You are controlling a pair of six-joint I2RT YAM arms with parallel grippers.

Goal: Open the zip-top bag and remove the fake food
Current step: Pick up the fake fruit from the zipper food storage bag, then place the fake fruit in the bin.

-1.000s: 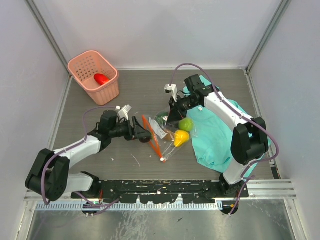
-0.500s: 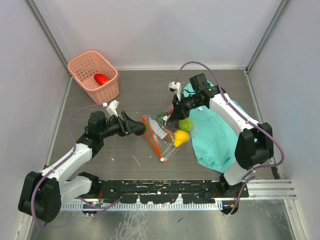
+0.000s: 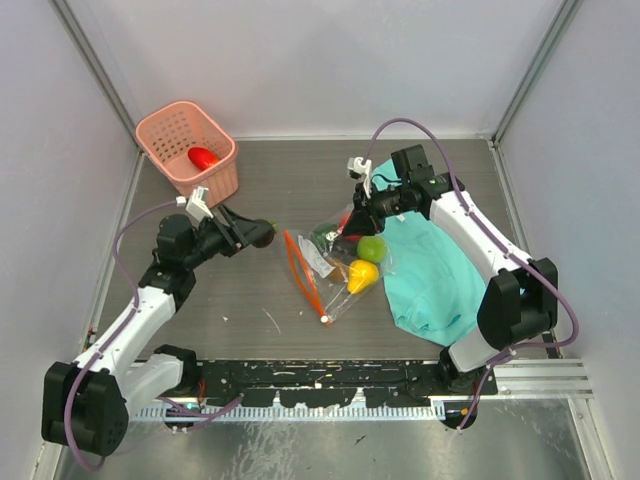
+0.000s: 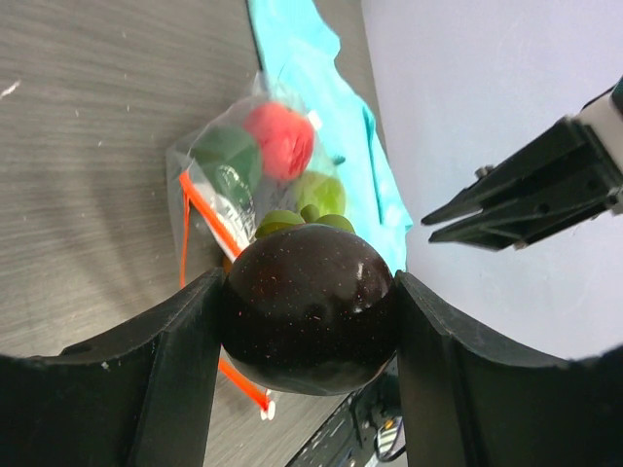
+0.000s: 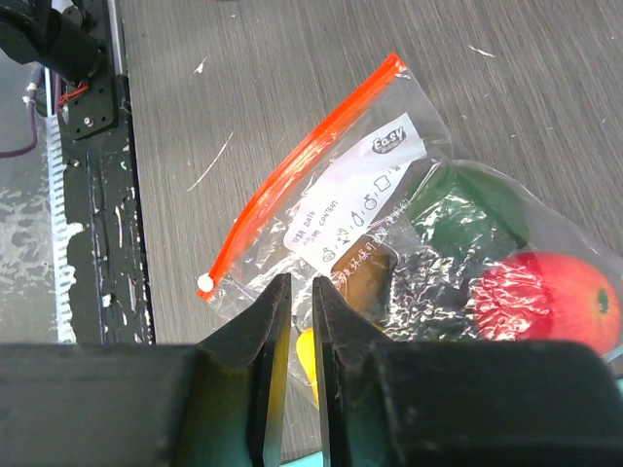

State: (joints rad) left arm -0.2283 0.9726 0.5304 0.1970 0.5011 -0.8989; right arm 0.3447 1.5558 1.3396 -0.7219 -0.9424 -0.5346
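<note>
Left jaws around dark fruit (image 4: 310, 306)

The left gripper (image 3: 262, 232) carried a dark fruit (image 4: 309, 305) away from the zip-top bag (image 3: 335, 262), toward the pink basket (image 3: 188, 153). The right gripper (image 3: 352, 216) lifted back slightly.

Bare counter (image 3: 270, 185) lies open between the pink basket (image 3: 188, 152) and the zip-top bag (image 3: 335, 262); the teal cloth (image 3: 435, 270) crowds the bag's right side.

Pale grey walls (image 3: 300, 60) enclose a dark wood-grain tabletop (image 3: 280, 180) with a metal rail (image 3: 540, 375) along its near edge.
</note>
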